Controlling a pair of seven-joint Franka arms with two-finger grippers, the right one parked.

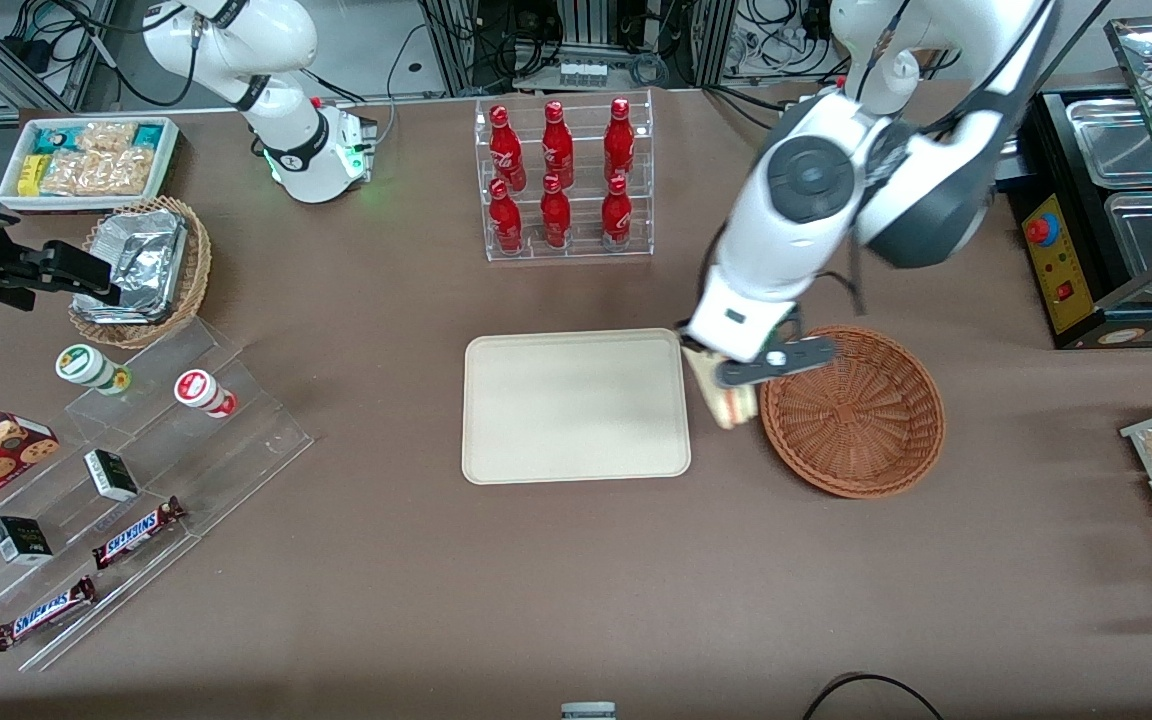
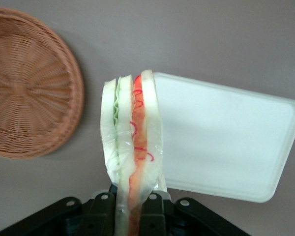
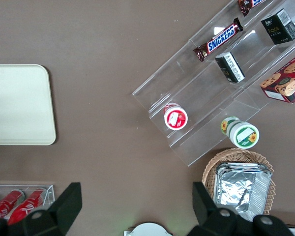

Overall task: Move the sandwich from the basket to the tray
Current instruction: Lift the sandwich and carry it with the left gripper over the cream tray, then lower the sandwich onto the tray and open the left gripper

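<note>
The tray (image 1: 576, 405) lies flat, its long side running toward the basket (image 1: 856, 412) beside it. Above the gap between them hangs the gripper (image 1: 726, 372), fingers clamped on the sandwich (image 1: 726, 395), which hangs lengthwise from the fingers, filling stripe (image 2: 137, 132) along its length, clear of both.

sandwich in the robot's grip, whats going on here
The left arm's hand is shut on the sandwich, a wrapped wedge with orange and green filling. It hangs above the bare table in the gap between the wicker basket, which shows nothing in it, and the cream tray. The tray has nothing on it yet.
</note>
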